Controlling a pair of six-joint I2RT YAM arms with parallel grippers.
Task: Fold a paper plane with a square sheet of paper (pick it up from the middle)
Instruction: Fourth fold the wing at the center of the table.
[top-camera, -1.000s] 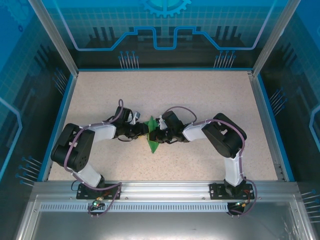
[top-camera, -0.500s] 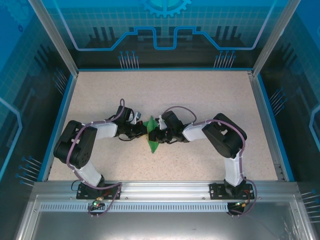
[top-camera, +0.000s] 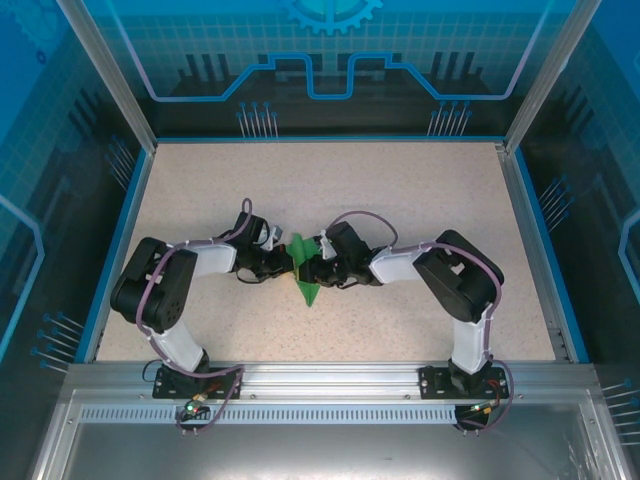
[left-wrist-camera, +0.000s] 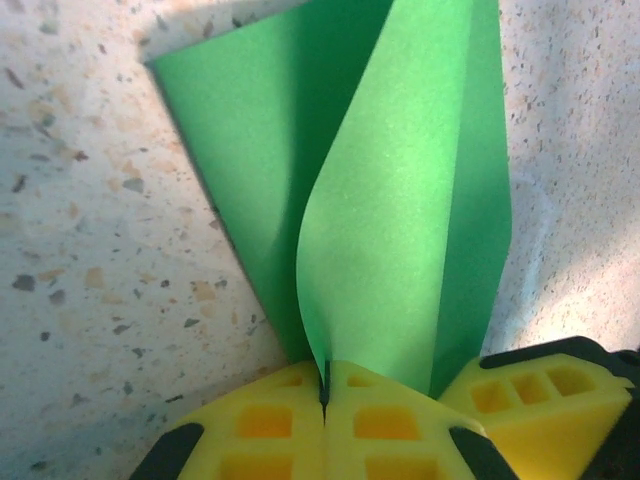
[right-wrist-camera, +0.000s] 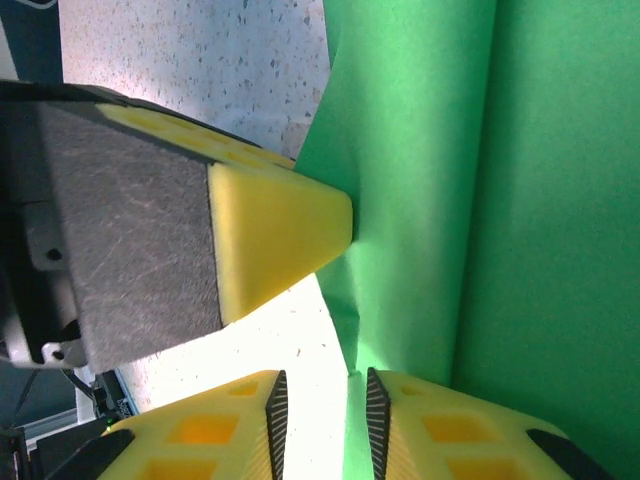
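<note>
From 9 o'clock the left jaws clamp the folded green paper (left-wrist-camera: 400, 200); the right jaws, at 3 o'clock, are part open around its edge, not pinching it.

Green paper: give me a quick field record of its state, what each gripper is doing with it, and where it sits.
paper: green paper, partly folded, one flap curling up
left gripper: shut on the paper's edge
right gripper: jaws apart, paper edge in the gap, not pinched
location: middle of the table, between the two grippers
plane: dart shape not yet finished
</note>
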